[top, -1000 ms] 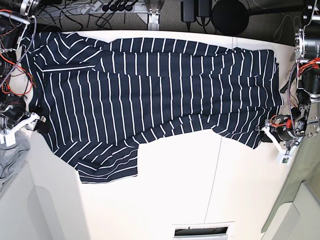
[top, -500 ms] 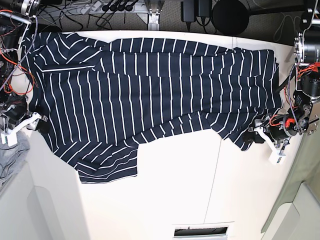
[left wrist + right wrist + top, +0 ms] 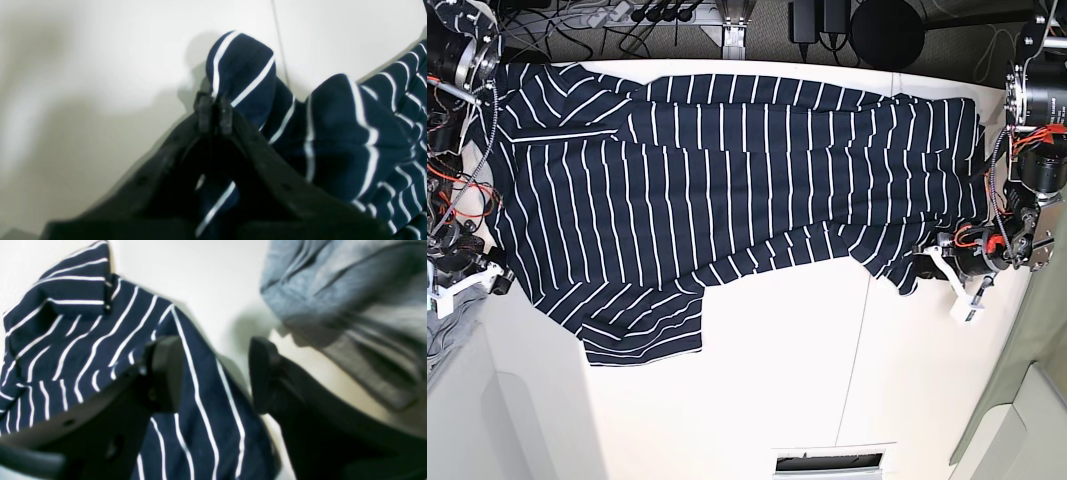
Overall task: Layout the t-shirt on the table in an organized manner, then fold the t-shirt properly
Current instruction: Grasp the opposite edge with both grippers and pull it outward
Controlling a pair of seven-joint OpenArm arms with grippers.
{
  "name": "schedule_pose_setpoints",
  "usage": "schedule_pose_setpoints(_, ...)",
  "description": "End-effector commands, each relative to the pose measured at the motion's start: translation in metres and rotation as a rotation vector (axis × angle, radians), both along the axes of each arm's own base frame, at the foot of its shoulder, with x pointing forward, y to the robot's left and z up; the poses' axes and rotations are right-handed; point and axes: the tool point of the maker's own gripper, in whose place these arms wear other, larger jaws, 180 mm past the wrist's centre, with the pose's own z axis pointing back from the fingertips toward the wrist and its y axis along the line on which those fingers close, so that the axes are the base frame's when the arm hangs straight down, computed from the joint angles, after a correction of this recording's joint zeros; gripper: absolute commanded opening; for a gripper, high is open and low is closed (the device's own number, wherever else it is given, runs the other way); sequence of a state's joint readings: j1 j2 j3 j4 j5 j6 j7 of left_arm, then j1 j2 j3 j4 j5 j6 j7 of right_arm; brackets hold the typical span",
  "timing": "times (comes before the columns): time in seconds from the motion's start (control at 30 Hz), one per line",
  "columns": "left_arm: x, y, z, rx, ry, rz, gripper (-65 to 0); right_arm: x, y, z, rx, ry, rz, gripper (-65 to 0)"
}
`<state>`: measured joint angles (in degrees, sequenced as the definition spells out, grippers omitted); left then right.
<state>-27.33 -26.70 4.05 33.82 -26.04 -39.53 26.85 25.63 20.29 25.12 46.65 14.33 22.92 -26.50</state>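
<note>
- Base view: the dark navy, white-striped fabric t-shirt (image 3: 727, 190) lies spread unevenly across the broad matte white tabletop (image 3: 827, 380); laying-out looks in hand, folding not begun.
- Left wrist view: the left end effector (image 3: 213, 111) pinches a striped hem corner, fingers closed on fabric. Next, I judge, draw that corner outward to flatten it.
- Right wrist view: the right end effector (image 3: 213, 373) is part open, empty, over the shirt's edge beside a plain light-grey cloth (image 3: 350, 306).
</note>
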Motion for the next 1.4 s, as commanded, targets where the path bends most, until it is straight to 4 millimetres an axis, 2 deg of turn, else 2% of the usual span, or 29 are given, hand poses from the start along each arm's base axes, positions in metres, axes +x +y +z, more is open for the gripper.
schedule_pose_setpoints(0.0, 0.012, 0.011, 0.017, 0.013, -0.041, 0.003, -65.0, 0.016, -0.01, 0.02, -0.016, -0.067, -0.012, -33.7)
schedule_pose_setpoints(0.23, 0.012, 0.024, 0.022, 0.016, -0.046, 0.025, -65.0, -0.004, -0.012, -0.023, -0.036, 0.02, -0.02, -33.7)
schedule_pose_setpoints(0.33, 0.011, 0.029, 0.024, 0.019, -0.05, 0.034, -65.0, -0.008, -0.001, -0.03, 0.0, 0.025, 0.021, -33.8)
schedule_pose_setpoints(0.4, 0.011, 0.031, 0.024, 0.019, -0.051, 0.036, -65.0, -0.004, 0.013, -0.025, 0.05, -0.012, 0.078, -33.8)
schedule_pose_setpoints(0.53, 0.011, 0.033, 0.026, 0.02, -0.052, 0.04, -65.0, 0.004, 0.025, -0.018, 0.073, -0.037, 0.111, -34.7)
schedule_pose_setpoints(0.6, 0.011, 0.034, 0.026, 0.021, -0.052, 0.04, -65.0, 0.006, 0.031, -0.018, 0.059, -0.029, 0.14, -42.0)
schedule_pose_setpoints(0.73, 0.016, 0.04, 0.028, 0.033, -0.057, 0.079, -65.0, 0.009, 0.04, -0.016, 0.027, -0.029, 0.191, -64.6)
schedule_pose_setpoints(0.97, 0.039, 0.065, 0.062, 0.011, -0.136, 0.177, -65.0, 0.024, 0.029, 0.011, -0.027, -0.11, 0.198, -65.0)
schedule_pose_setpoints(1.13, 0.044, 0.089, 0.083, 0.034, -0.152, 0.202, -65.0, 0.031, 0.014, 0.031, -0.075, -0.153, 0.199, -65.0)
schedule_pose_setpoints(1.2, 0.042, 0.094, 0.09, 0.01, -0.14, 0.208, -65.0, 0.031, 0.008, 0.036, -0.087, -0.16, 0.198, -65.0)
schedule_pose_setpoints(1.27, 0.037, 0.089, 0.095, -0.039, -0.122, 0.162, -65.0, 0.03, 0.004, 0.039, -0.079, -0.167, 0.196, -65.0)
schedule_pose_setpoints(1.37, 0.023, 0.087, 0.092, -0.1, -0.046, 0.166, -65.0, 0.028, -0.001, 0.042, -0.074, -0.168, 0.197, -65.0)
